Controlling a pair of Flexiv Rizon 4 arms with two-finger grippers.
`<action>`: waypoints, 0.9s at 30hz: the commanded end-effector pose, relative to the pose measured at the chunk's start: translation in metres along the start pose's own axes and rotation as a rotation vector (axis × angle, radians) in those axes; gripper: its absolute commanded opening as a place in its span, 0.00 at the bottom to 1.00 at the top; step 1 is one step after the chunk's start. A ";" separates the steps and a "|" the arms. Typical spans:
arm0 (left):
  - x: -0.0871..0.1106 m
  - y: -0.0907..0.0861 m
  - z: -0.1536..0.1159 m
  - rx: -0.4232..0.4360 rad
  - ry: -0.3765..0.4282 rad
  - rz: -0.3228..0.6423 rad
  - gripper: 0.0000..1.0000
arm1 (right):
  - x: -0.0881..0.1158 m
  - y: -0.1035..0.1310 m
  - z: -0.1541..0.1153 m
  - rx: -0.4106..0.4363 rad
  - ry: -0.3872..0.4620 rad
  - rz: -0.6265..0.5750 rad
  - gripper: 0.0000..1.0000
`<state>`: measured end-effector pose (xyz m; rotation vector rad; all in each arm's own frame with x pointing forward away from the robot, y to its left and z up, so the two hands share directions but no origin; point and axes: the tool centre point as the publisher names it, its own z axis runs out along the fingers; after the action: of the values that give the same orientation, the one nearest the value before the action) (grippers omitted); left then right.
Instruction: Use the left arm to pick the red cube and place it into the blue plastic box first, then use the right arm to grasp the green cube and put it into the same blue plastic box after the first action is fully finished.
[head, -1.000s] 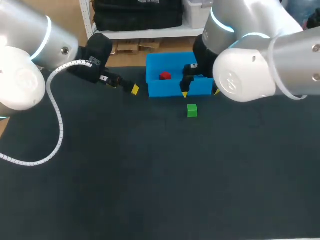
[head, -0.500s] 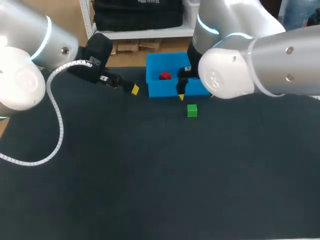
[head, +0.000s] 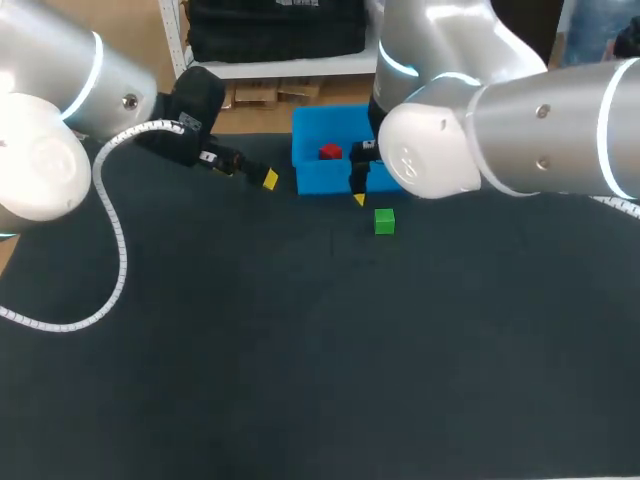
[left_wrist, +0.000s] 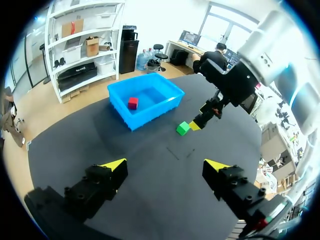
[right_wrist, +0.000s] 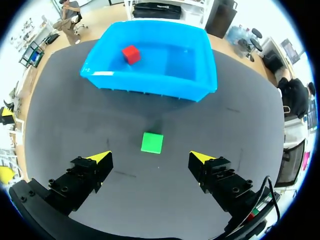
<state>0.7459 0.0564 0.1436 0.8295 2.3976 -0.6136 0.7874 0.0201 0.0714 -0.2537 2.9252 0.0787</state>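
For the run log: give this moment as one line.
stage: second pick pending | red cube: in blue box | green cube: on table, ahead of open right gripper | left gripper: open, empty

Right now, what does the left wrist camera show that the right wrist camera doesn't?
Only the left wrist view shows the left fingers, open, and the right arm from outside. Only the right wrist view shows both right fingers spread, the green cube ahead of their gap. Both show that cube and the blue box with the red cube inside.
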 end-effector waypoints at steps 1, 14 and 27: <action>0.001 0.001 0.000 0.004 -0.005 0.002 1.00 | -0.006 0.002 0.007 0.022 0.005 0.011 1.00; 0.001 0.001 0.000 0.004 -0.005 0.002 1.00 | -0.008 0.002 0.022 0.048 0.013 0.054 1.00; 0.001 0.001 0.000 0.004 -0.005 0.002 1.00 | -0.006 -0.002 0.042 0.054 0.011 0.073 1.00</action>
<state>0.7459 0.0564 0.1437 0.8294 2.3976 -0.6136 0.8001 0.0217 0.0365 -0.1402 2.9479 0.0145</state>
